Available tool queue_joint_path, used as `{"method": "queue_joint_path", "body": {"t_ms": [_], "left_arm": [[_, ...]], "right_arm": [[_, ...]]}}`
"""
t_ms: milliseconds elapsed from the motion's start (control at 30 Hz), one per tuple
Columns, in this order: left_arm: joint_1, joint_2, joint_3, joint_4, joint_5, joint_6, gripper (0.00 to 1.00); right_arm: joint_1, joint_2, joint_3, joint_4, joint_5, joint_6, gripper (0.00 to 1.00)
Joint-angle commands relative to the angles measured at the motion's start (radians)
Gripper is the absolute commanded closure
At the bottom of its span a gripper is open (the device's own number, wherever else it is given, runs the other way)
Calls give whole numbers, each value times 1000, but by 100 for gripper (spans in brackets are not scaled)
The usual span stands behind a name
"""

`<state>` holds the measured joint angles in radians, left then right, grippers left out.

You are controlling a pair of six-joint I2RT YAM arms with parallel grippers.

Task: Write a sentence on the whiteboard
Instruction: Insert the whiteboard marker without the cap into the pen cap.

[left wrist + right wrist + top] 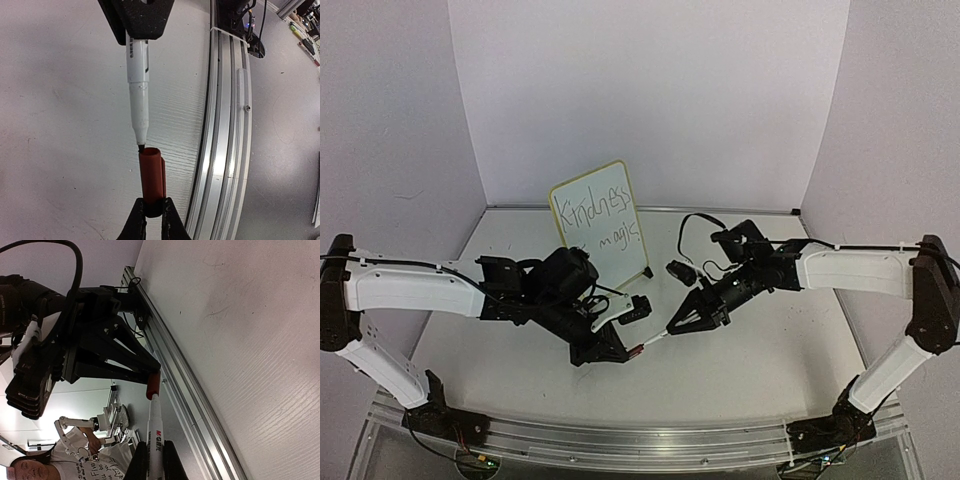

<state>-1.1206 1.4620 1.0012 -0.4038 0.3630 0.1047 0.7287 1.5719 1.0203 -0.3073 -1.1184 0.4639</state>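
Pale-yellow-framed whiteboard (pixel 620 258) stands propped on its feet at the back of the white table (pixel 770 350), left of centre, near the rear wall and leaning slightly. On its face, thin dark handwriting in two lines: the sentence (pixel 600 212) "Kindness" above, "is magic" below. Both arms are in front of the board, well clear of it, meeting low over the table's near half. Right gripper (pixel 155 460) is clamped tight on the barrel of a white marker (pixel 155 432), which sticks out past its fingertips toward the left arm. Left gripper (pixel 153 215) is pinched nearly closed on the base of a red-brown marker cap (pixel 152 175), open end facing the marker. The marker's dark tip sits right at the cap's mouth, marker and cap roughly in line; how far in it has gone cannot be told. An aluminium rail (pixel 225 150) runs along the table's near edge, well away from the two tools.
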Motion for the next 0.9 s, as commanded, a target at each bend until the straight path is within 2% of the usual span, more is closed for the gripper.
{"method": "queue_joint_path", "body": {"t_ms": [0,867], "left_arm": [[-4,0,30,20,-1,4,100],[-4,-22,27,25,-13,9,100]], "right_arm": [[10,7,20,14,-18,-17,100],[68,64,65,26,-29,-21,100]]}}
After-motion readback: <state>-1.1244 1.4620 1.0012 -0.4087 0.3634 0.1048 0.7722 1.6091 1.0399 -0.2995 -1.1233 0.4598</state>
